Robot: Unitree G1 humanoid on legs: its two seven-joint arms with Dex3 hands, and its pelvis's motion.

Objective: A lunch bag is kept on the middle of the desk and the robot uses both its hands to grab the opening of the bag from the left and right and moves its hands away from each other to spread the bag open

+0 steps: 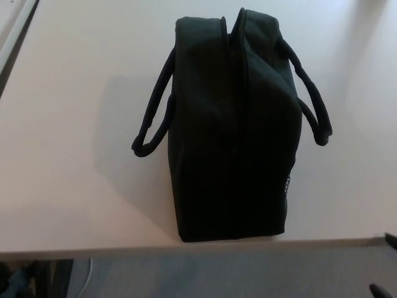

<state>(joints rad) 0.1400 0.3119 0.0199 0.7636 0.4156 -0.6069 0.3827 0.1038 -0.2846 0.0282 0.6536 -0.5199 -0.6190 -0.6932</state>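
Note:
A black lunch bag [229, 136] stands in the middle of the pale desk [68, 167], near its front edge. The closed opening seam [236, 112] runs along the bag's top from far to near, with a small gap at the far end. One loop handle [152, 118] hangs off its left side and another handle [310, 105] off its right side. Only a black sliver of my right hand [392, 242] shows at the bottom right corner, below the desk edge and well away from the bag. My left hand is out of the picture.
The desk's front edge [124, 251] runs across the bottom, with grey floor below it. The desk's left edge [15, 43] shows at the top left. Dark shapes [9, 276] sit under the desk at the bottom left.

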